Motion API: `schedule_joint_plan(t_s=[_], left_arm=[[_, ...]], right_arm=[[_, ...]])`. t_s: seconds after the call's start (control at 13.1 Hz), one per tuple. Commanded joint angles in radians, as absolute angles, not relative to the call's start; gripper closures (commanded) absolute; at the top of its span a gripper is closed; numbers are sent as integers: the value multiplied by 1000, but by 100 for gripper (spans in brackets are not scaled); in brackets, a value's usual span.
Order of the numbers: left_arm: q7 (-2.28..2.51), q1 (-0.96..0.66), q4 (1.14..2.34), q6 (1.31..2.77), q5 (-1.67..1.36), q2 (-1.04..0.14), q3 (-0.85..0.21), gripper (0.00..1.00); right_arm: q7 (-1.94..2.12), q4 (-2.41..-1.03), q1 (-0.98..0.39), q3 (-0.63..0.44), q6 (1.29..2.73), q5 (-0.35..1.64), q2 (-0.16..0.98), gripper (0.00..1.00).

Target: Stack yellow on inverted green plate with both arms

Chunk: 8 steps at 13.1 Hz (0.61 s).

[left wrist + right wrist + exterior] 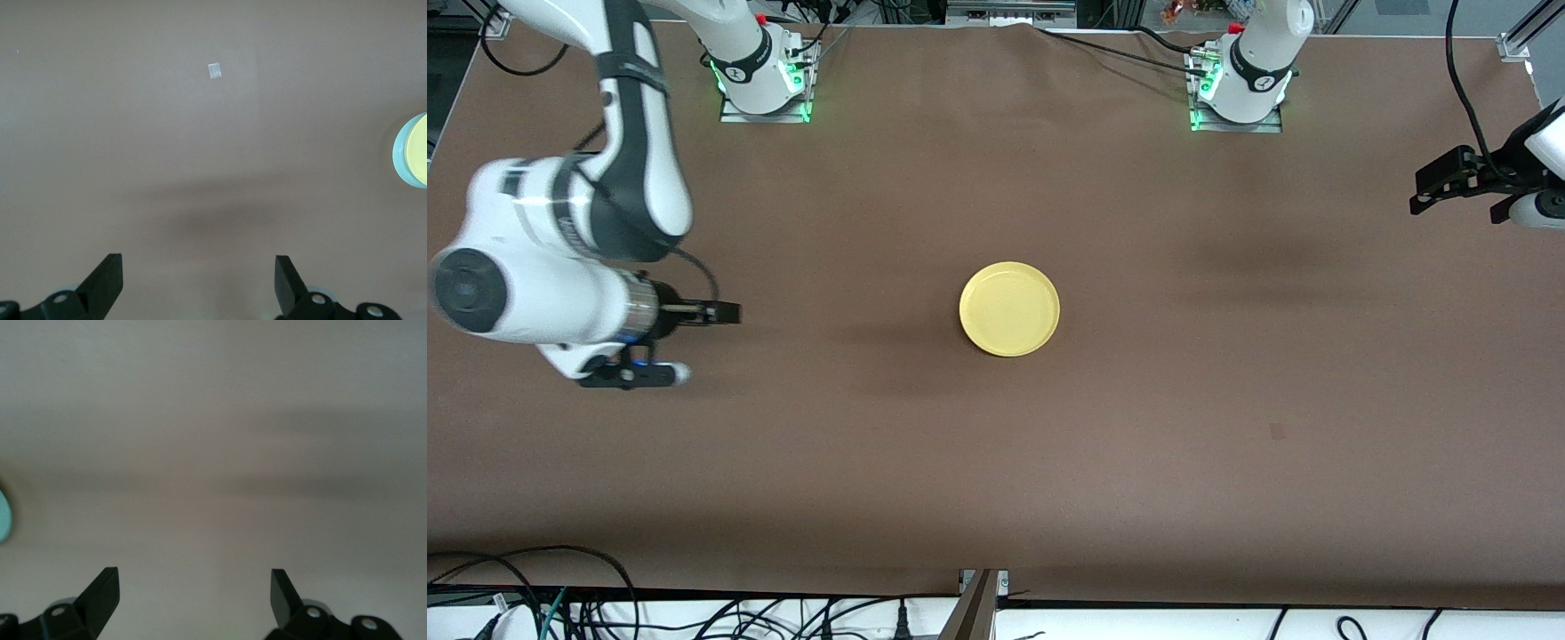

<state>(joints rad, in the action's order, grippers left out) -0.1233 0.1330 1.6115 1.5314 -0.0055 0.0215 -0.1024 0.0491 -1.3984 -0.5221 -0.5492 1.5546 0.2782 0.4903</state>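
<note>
Yellow (1009,308) is sitting mid-frame on the green plate (398,155), hiding it from above, both pincers, left (1424,194) and right (720,342), gaping wide, empty, at the frame's edges, apparently clearing the finished stack.

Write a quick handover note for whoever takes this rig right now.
Left end effector: open, empty, over the left arm's end of the table.
Right end effector: open, empty, over the right arm's end.
Yellow plate sits mid-table on the green plate; a pale rim shows under it in the left wrist view.
Done: the stack looks made.
Left: nothing obvious; confirm the green plate is inverted, which cannot be told.
</note>
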Motion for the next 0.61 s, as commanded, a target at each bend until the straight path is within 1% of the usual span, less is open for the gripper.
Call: schedule_joint_plan(t_s=[0.0,0.08,0.23,0.31,0.53], left_arm=[[-141,137,1585,1509,-35,18,-107,0],[-140,137,1572,1509,-37,17,-107,0],[-138,135,1566,1511,-41,17,-107,0],[-138,135,1562,1511,-51,17,-107,0],[-138,135,1559,1511,-51,15,-106,0]], right_arm=[[64,-1373,-487,-537,1479,244,399,0],[64,-1379,-418,-428,1477,226,364,0],[75,-1385,-266,-219,1460,26,296,0],[68,-1391,-214,-156,1463,-47,260,0],[75,-1469,-169,-138,1525,-51,168,0]])
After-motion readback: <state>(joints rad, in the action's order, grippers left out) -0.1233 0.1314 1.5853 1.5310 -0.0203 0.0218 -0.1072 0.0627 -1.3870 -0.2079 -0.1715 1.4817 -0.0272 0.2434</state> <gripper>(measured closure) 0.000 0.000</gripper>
